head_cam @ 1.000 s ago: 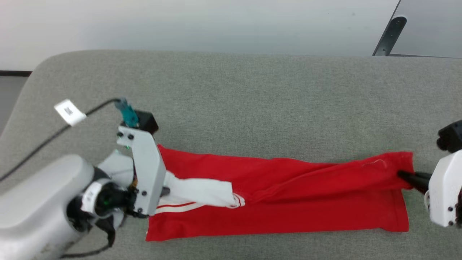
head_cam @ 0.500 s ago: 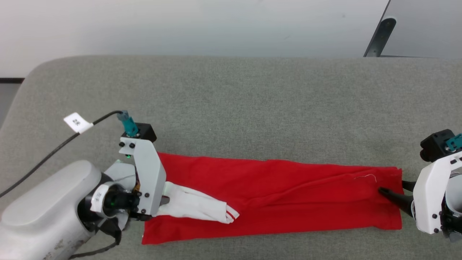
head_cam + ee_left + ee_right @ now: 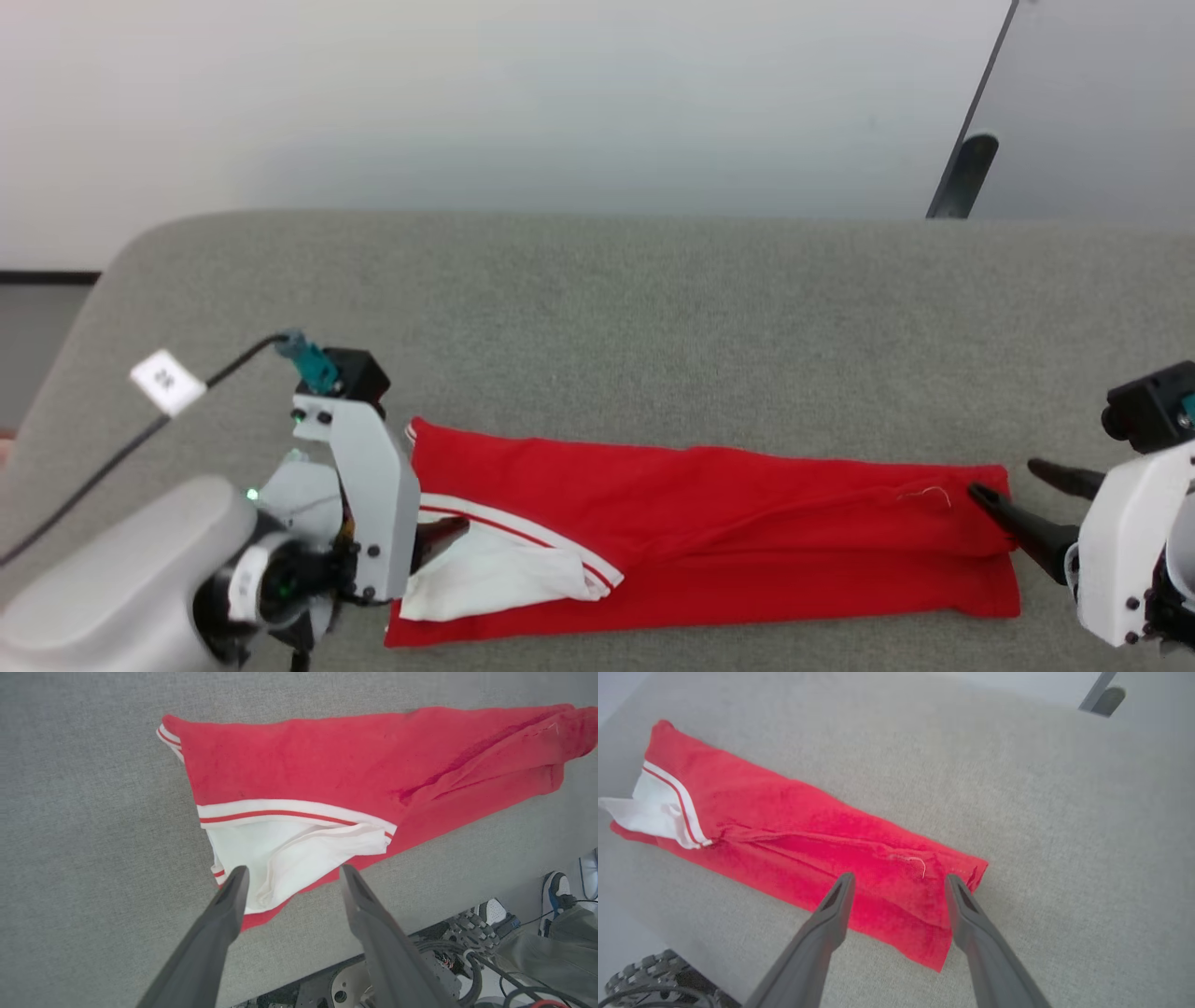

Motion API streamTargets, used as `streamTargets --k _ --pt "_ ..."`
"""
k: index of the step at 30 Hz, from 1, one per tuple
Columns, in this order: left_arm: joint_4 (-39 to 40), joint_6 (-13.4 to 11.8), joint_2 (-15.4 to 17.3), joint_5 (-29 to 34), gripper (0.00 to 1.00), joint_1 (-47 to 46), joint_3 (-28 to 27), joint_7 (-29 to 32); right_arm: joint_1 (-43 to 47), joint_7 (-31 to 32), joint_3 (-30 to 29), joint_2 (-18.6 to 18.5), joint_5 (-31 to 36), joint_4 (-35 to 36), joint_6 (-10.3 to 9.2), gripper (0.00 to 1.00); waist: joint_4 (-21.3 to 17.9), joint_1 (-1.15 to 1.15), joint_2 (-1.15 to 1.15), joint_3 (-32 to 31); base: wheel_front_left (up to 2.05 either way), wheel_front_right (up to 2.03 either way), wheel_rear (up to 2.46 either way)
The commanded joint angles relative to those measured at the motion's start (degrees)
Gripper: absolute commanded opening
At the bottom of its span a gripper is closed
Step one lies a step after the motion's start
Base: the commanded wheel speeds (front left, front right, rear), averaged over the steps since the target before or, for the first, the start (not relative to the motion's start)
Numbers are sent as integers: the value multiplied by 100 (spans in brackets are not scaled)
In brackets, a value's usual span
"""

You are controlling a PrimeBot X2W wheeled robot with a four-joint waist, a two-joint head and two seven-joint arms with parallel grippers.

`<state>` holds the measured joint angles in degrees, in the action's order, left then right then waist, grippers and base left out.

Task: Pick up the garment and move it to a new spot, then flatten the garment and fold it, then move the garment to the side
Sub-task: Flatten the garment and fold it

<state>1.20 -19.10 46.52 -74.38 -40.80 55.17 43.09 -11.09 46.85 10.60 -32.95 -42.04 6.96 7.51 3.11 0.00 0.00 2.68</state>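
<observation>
A second ago our right claw point(image 3: 899, 878) gripped the hem and our left claw point(image 3: 294, 871) seemed to hold the white sleeve point(image 3: 289, 844). Now both stand open, fingers spread well above the garment point(image 3: 709, 532). It lies as a long folded strip on the grey worktop point(image 3: 653, 327), with the sleeve on top at the end nearest the left claw. We judge the lengthwise fold done and a crosswise fold next.

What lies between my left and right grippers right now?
The red shirt lies lengthwise from the left gripper to the right gripper in the head view.
</observation>
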Motion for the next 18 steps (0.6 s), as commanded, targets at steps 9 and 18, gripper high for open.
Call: streamTargets --k 9,18 --pt "130 361 -3 435 100 934 -399 -2097 752 -2284 -114 237 828 167 -4 100 169 0 0 -567 0 0 0" --pt "-148 643 -81 882 100 1683 -833 -4243 1183 -2903 -386 425 1108 -368 -4 100 316 0 0 -778 0 0 0"
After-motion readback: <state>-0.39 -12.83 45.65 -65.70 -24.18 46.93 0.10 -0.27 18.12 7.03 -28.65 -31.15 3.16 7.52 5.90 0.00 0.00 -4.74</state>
